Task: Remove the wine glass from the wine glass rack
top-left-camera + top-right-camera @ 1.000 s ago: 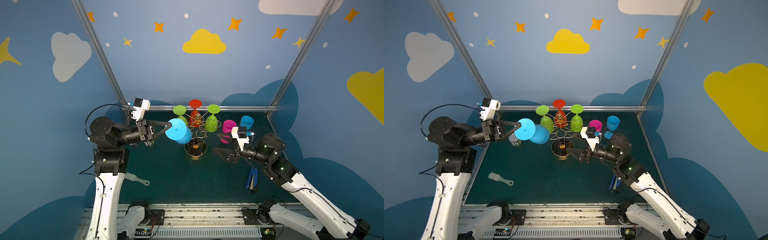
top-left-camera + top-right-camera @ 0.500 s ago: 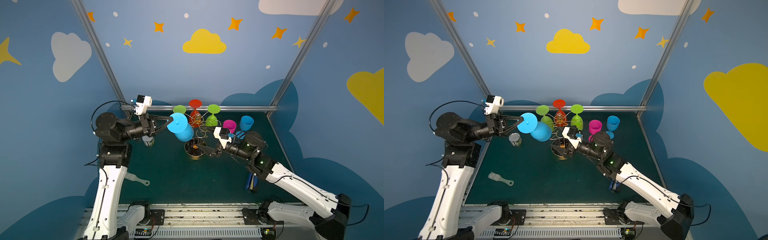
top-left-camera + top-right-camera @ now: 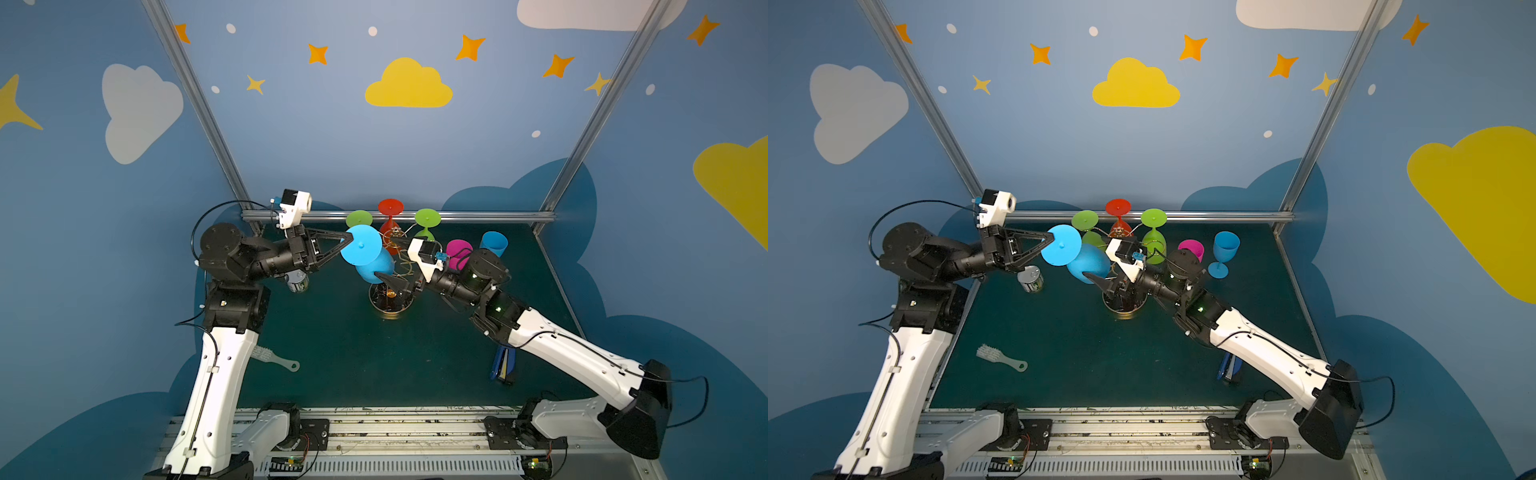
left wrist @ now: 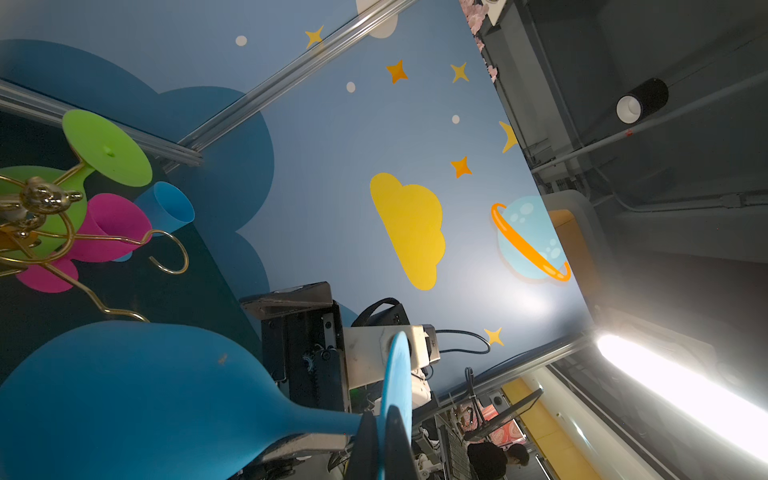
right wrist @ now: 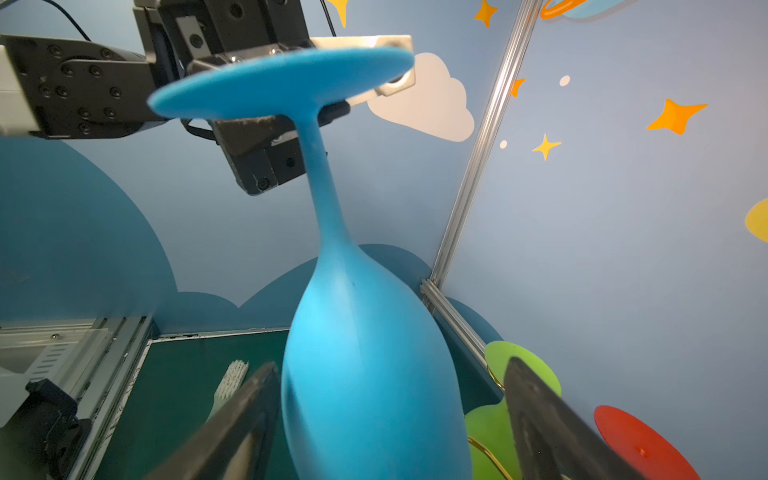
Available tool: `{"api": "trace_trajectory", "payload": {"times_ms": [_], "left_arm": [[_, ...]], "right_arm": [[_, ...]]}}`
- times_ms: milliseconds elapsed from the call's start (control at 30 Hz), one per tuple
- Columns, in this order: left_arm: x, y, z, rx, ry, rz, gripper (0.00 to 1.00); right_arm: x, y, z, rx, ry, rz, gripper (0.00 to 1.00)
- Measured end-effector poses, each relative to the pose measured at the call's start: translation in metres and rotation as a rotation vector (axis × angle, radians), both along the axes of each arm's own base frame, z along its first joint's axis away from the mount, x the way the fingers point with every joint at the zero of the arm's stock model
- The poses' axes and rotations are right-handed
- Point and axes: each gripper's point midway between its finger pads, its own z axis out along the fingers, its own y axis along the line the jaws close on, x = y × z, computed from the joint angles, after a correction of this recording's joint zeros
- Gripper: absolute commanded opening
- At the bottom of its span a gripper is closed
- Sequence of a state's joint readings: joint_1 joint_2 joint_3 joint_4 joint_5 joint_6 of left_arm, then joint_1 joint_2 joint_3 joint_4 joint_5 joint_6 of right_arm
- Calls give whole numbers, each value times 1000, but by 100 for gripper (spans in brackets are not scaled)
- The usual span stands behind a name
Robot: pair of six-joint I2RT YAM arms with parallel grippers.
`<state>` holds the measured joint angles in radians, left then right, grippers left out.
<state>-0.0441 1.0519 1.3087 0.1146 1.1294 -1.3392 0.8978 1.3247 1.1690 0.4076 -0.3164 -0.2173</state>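
A blue wine glass [image 3: 374, 266] [image 3: 1088, 264] hangs upside down and tilted, just left of the gold wine glass rack [image 3: 390, 307] [image 3: 1124, 309]. My left gripper [image 3: 348, 241] [image 3: 1050, 240] [image 4: 380, 415] is shut on the rim of its round foot [image 5: 282, 79]. My right gripper [image 3: 384, 257] [image 3: 1098, 257] [image 5: 390, 365] is open, one finger on each side of the bowl [image 5: 365, 353] with small gaps showing. In the left wrist view the rack's top [image 4: 41, 199] and a bare hooked arm sit beside the bowl [image 4: 124, 395].
Two green glasses [image 3: 359, 218] [image 3: 427, 217] and a red one [image 3: 390, 206] hang on the rack. A pink glass [image 3: 457, 251] and a blue one [image 3: 493, 243] stand at back right. A tin can [image 3: 297, 284], a brush [image 3: 276, 359] and a blue tool [image 3: 503, 365] lie on the mat.
My right arm has swung left and up to the glass, and its open jaws now straddle the bowl. My left gripper has drawn the glass slightly right and up.
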Motion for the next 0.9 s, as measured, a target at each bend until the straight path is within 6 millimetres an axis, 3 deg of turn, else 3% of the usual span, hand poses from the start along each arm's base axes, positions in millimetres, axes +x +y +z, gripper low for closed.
{"api": "trace_trajectory", "payload": {"times_ms": [233, 600, 900], "left_arm": [[0, -1, 0, -2, 0, 2, 3], [0, -4, 3, -11, -2, -8, 3], [5, -5, 4, -22, -2, 3, 3]], "right_arm": [[-1, 18, 1, -7, 6, 37, 83], [6, 30, -14, -32, 56, 37, 81], [9, 29, -15, -27, 83, 20, 52]]}}
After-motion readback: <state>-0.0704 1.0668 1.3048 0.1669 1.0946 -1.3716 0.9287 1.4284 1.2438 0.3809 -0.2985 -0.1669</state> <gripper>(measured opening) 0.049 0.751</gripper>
